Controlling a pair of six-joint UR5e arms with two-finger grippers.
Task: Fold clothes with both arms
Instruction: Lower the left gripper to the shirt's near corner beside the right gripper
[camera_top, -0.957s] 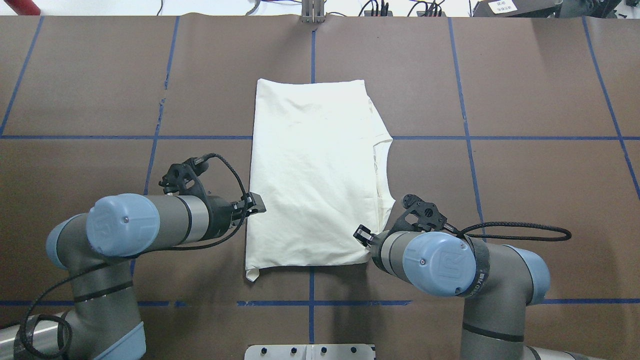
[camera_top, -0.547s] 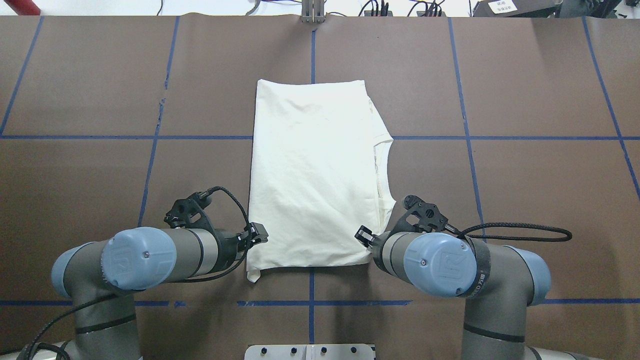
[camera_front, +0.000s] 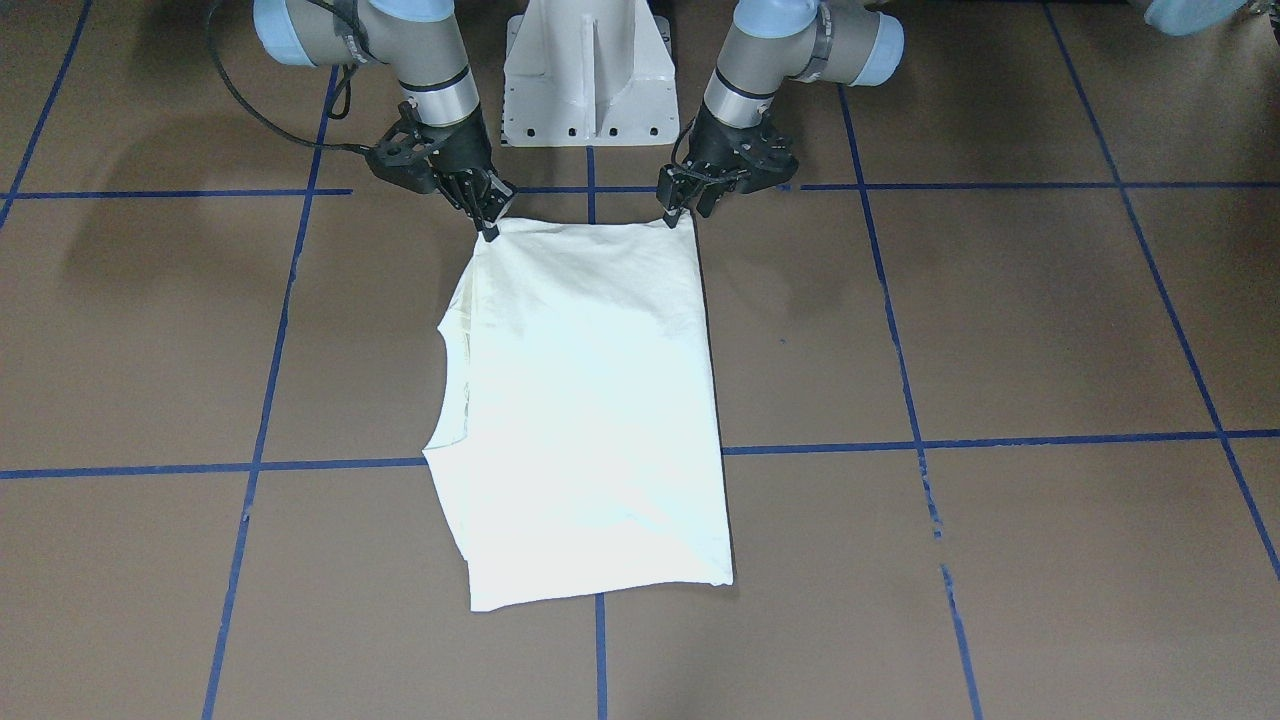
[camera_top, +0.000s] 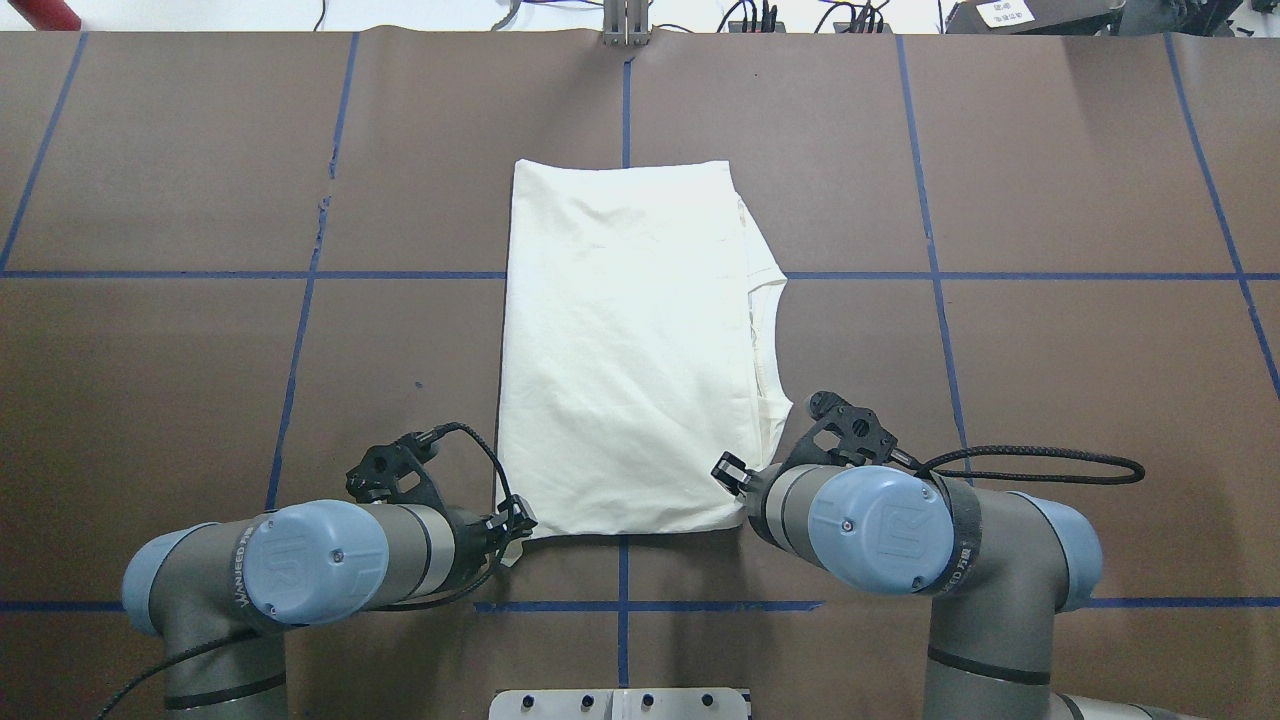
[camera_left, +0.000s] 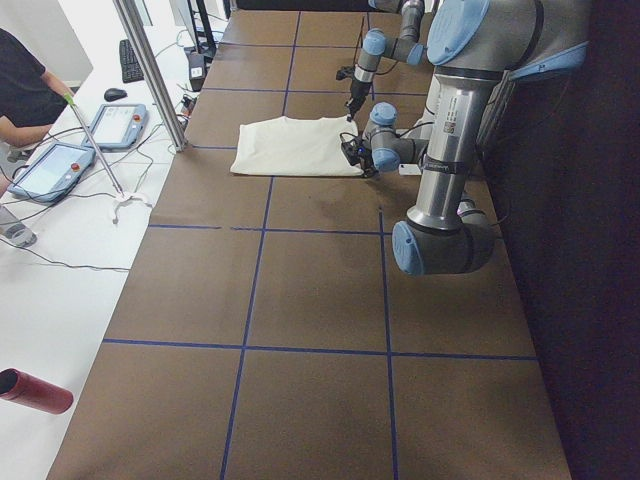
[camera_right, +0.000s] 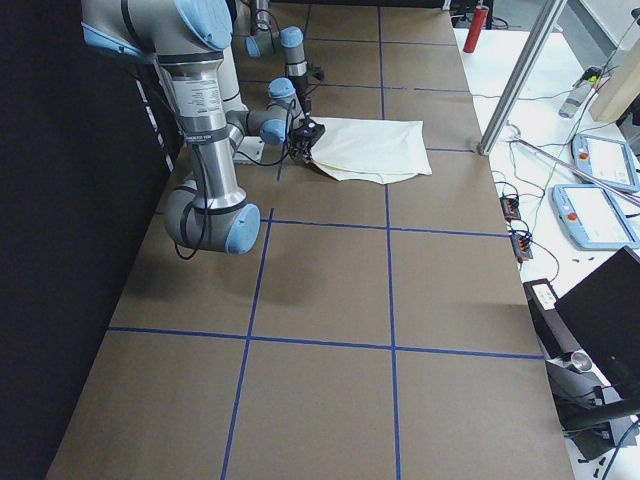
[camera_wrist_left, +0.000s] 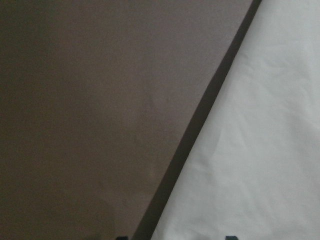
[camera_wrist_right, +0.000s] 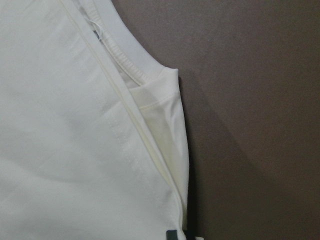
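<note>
Right jaws pinching shirt (camera_top: 620, 350) at near corner, collar side. Left jaws hanging spread over other near corner, not gripping. Shirt lying folded flat at middle of table (camera_top: 150, 350). Light, limp, likely sagging between grips, so taking both near corners, lifting evenly. Brown surface looking smooth, stretching wide beyond shirt.

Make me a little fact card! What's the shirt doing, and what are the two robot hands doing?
Cloth: cream folded shirt, lying flat
Surface: brown table with blue tape lines
Left arm: left gripper open, at shirt's near corner
Right arm: right gripper looks shut on the other near corner
</note>
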